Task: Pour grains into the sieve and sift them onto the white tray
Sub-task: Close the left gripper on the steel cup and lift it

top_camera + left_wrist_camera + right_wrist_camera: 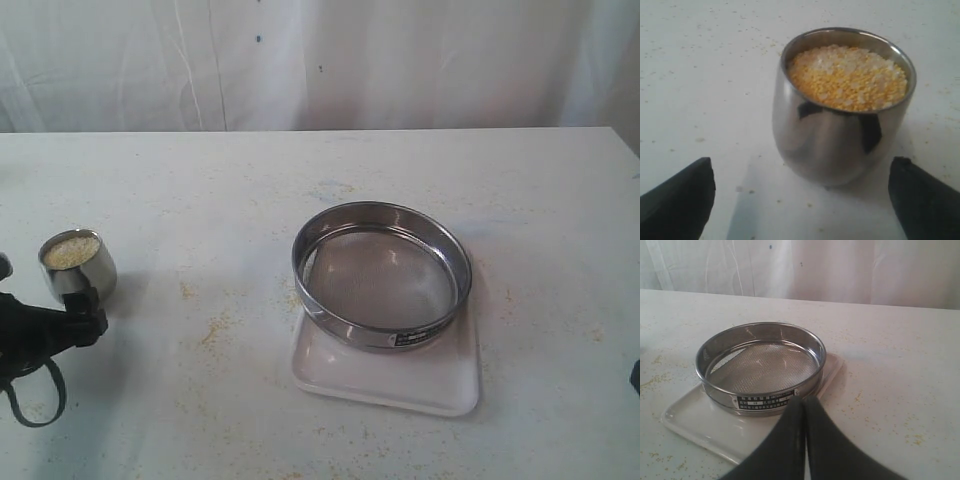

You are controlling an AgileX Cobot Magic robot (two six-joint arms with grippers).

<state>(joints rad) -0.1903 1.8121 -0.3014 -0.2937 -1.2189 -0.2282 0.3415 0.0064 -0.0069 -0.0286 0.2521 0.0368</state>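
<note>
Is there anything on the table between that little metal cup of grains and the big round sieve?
No object: in the exterior view only table, dusted with stray yellowish specks, separates the cup from the sieve.

sieve [381, 275] — shiny steel, fine mesh | cup [835, 140] — mirror-polished metal | white tray [380, 388] glossy plastic | table [250, 180] matt

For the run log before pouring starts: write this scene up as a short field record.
cup: steel, upright on table, filled with grains
sieve: mesh bare, sitting on white tray
left gripper: open, straddling cup, not touching
right gripper: shut, holding nothing, facing sieve
specks: yellowish, scattered on table
</note>
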